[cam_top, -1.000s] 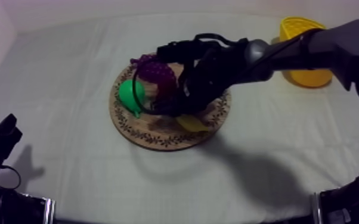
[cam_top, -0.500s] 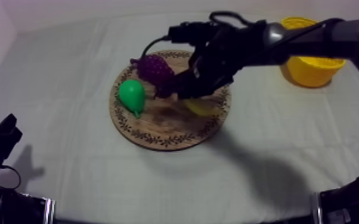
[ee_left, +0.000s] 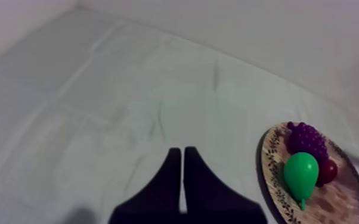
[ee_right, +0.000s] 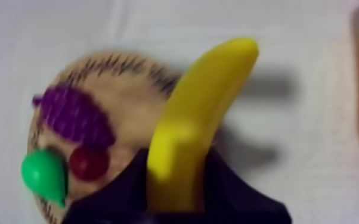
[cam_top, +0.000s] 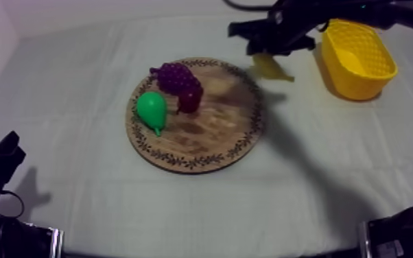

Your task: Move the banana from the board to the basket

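My right gripper (cam_top: 269, 55) is shut on the yellow banana (cam_top: 271, 67) and holds it in the air between the wooden board (cam_top: 213, 147) and the yellow basket (cam_top: 357, 57). In the right wrist view the banana (ee_right: 192, 128) stands up from between the black fingers, over the cloth beside the board (ee_right: 128, 95). My left gripper (ee_left: 183, 179) is shut on nothing, its fingers together as a wedge over bare cloth, left of the board (ee_left: 271, 173). In the top view it rests low at the left (cam_top: 3, 154).
On the board lie a green pear (cam_top: 152, 110), a purple bunch of grapes (cam_top: 175, 77) and a small red fruit (cam_top: 189, 101). The basket stands at the back right of the table. The cloth around the board is open.
My right gripper has lifted the banana off the board and carried it up and to the right, toward the basket. The left arm has not moved.
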Controlling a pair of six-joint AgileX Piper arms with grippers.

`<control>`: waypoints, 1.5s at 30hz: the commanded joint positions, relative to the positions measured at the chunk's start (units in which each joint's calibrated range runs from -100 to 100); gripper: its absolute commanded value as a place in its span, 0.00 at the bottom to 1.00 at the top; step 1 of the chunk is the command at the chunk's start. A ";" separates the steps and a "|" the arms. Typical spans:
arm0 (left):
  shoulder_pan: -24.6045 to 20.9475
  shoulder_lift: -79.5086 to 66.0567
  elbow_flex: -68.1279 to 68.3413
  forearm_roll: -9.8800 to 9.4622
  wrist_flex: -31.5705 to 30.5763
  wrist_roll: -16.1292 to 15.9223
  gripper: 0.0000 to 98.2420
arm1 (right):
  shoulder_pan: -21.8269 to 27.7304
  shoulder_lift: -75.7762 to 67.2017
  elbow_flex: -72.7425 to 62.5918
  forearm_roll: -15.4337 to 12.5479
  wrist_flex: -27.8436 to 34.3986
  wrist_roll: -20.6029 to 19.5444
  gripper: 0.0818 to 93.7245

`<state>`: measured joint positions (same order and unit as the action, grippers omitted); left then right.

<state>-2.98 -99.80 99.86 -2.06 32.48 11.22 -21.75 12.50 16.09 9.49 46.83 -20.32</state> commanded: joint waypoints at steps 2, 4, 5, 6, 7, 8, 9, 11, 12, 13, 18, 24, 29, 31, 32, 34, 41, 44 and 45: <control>-0.03 -0.03 0.03 -0.01 0.02 -0.01 0.00 | 6.19 -0.32 -0.92 -0.23 0.57 0.82 0.11; -0.03 -0.03 0.03 -0.01 0.02 -0.01 0.00 | 9.03 -0.42 -1.74 -0.25 0.54 1.34 0.11; -0.03 -0.03 0.03 -0.01 0.02 -0.01 0.00 | 10.42 -0.38 -2.26 -0.32 0.60 1.67 0.10; -0.03 -0.03 0.03 -0.01 0.02 -0.01 0.00 | 11.77 -0.30 -2.83 -0.44 0.67 2.04 0.10; -0.03 -0.03 0.03 -0.01 0.02 -0.01 0.00 | 13.11 -0.14 -3.45 -0.63 0.74 2.47 0.10; -0.03 -0.03 0.03 -0.01 0.02 -0.01 0.00 | 14.40 0.05 -4.06 -0.80 0.79 2.93 0.10; -0.03 -0.03 0.03 -0.01 0.02 -0.01 0.00 | 15.62 0.28 -4.69 -0.94 0.83 3.30 0.10; -0.03 -0.03 0.03 -0.01 0.02 -0.01 0.00 | 18.00 0.84 -5.91 -1.27 0.83 4.09 0.10; -0.03 -0.03 0.03 -0.01 0.02 -0.01 0.00 | 19.12 1.11 -6.48 -1.49 0.81 4.51 0.10; -0.03 -0.03 0.03 -0.01 0.02 -0.01 0.00 | 20.19 1.38 -6.95 -1.71 0.72 4.97 0.10; -0.03 -0.03 0.03 -0.01 0.02 -0.01 0.00 | 23.96 2.74 -7.61 -1.93 -0.10 6.29 0.09; -0.03 -0.03 0.03 -0.01 0.02 0.04 0.00 | 25.56 4.22 -4.34 -0.88 -2.93 5.94 0.09; -0.03 -0.03 0.03 -0.01 0.02 0.04 0.00 | 25.77 5.75 -1.30 0.12 -5.83 4.94 0.10; -0.03 -0.03 0.03 -0.01 0.02 0.04 0.00 | 25.79 6.53 -0.71 0.29 -6.82 4.73 0.10; -0.03 -0.03 0.03 -0.01 0.02 0.04 0.00 | 25.84 6.91 -0.57 0.31 -7.23 4.68 0.10; -0.03 -0.03 0.03 -0.01 0.02 0.04 0.00 | 25.95 7.68 -0.71 0.13 -7.77 4.80 0.11; -0.03 -0.03 0.03 -0.01 0.02 0.04 0.00 | 26.22 10.13 -3.31 -0.89 -8.39 5.71 0.21; -0.03 -0.03 0.03 -0.01 0.02 0.04 0.00 | 26.11 10.78 -4.15 -0.82 -8.62 5.68 0.28; -0.03 -0.03 0.03 -0.01 0.02 0.03 0.00 | 26.04 10.95 -4.38 -0.75 -8.69 5.62 0.30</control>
<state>-2.98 -99.80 99.86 -2.06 32.48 11.25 4.39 23.46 11.80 8.71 38.12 -14.57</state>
